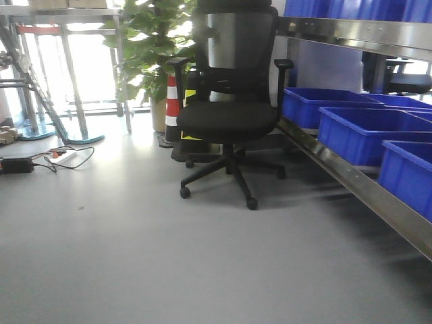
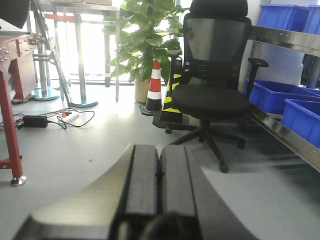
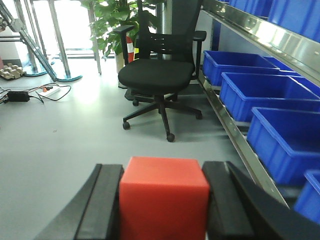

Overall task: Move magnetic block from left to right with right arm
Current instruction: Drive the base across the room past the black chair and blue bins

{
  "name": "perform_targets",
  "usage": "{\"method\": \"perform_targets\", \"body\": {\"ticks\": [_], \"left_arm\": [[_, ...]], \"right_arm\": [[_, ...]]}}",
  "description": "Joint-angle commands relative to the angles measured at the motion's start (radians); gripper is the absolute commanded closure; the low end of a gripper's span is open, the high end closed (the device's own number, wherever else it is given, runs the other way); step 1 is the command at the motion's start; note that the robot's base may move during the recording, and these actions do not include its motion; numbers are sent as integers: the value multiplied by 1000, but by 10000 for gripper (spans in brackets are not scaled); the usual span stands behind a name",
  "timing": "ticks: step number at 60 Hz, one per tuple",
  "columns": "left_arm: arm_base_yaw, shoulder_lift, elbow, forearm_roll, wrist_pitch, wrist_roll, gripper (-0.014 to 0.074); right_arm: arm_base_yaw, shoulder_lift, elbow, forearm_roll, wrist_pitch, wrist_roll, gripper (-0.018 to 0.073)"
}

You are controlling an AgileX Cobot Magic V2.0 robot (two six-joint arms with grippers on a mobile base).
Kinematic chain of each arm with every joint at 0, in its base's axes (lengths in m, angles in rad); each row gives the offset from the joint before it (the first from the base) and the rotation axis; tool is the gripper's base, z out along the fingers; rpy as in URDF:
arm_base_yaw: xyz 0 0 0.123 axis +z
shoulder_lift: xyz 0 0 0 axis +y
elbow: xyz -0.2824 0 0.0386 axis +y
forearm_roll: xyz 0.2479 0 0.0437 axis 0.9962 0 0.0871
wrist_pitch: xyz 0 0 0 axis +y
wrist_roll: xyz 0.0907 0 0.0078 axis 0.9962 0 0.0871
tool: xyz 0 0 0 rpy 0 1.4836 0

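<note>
In the right wrist view the magnetic block (image 3: 164, 197), a plain bright-red cube, fills the space between the two black fingers (image 3: 102, 200) of my right gripper (image 3: 162, 172), which is shut on it and holds it up above the grey floor. In the left wrist view my left gripper (image 2: 159, 152) is shut, its two dark pads (image 2: 143, 175) pressed together with nothing between them. Neither gripper nor the block shows in the exterior front view.
A black office chair (image 1: 229, 101) stands ahead on the grey floor. A steel shelf rack (image 1: 351, 172) with blue bins (image 1: 358, 131) runs along the right. A striped cone (image 1: 173, 101), a potted plant (image 1: 152, 40), cables (image 1: 40, 160) and metal frames sit at the back left.
</note>
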Motion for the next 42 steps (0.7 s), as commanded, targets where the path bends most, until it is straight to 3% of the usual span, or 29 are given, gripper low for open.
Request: {"method": "perform_targets", "body": {"ticks": [1, 42], "left_arm": [[1, -14, 8, 0, -90, -4, 713], [1, -14, 8, 0, -90, -4, 713]], "right_arm": [[-5, 20, -30, -10, -88, -8, 356], [-5, 20, -30, -10, -88, -8, 356]]}}
